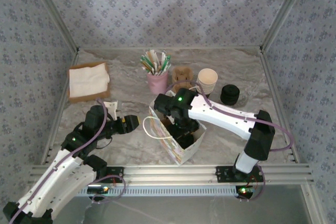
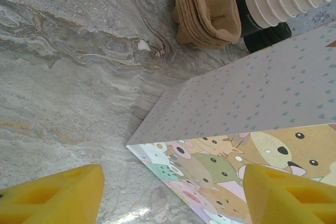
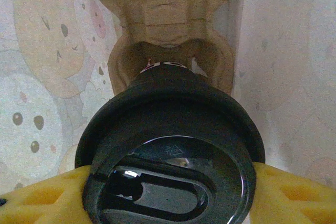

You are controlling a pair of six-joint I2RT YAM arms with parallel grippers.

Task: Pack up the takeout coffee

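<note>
Seen from above, the marble worktop [image 1: 126, 74] carries a paper bag [image 1: 181, 148] printed with cartoon animals. It stands open near the front centre, and its white loop handle [image 1: 148, 128] hangs out to the left. The right arm [image 1: 220, 115] bends in from the right and dips into the bag's mouth. The left arm [image 1: 68, 156] stretches forward and ends just beside the bag's left wall, near the handle. Along the back stand a tray of white napkins [image 1: 88, 81], a pink holder [image 1: 157, 82] full of sticks and straws, a pile of brown pulp carriers [image 1: 182, 77], a stack of lidless cream cups [image 1: 207, 81] and a stack of black lids [image 1: 229, 94].

In the left wrist view, the yellow left fingers [image 2: 58, 198] stand apart with nothing between them — released. The bag's lower corner lies just ahead of them, untouched. Beyond the bag are the pink holder's base, the nested carriers and the cup stack.

The right wrist view looks down inside the bag. The takeout coffee [image 3: 173, 145] is there, its black lid and sip slot turned toward the camera. The right fingers [image 3: 296, 198] press against the lid's rim on either side, grasping it. Just past the cup lies a single pulp carrier [image 3: 168, 19]. The cup appears to sit in one of its wells, though the lid hides the cup's base. The bag's printed walls rise close on both sides.
</note>
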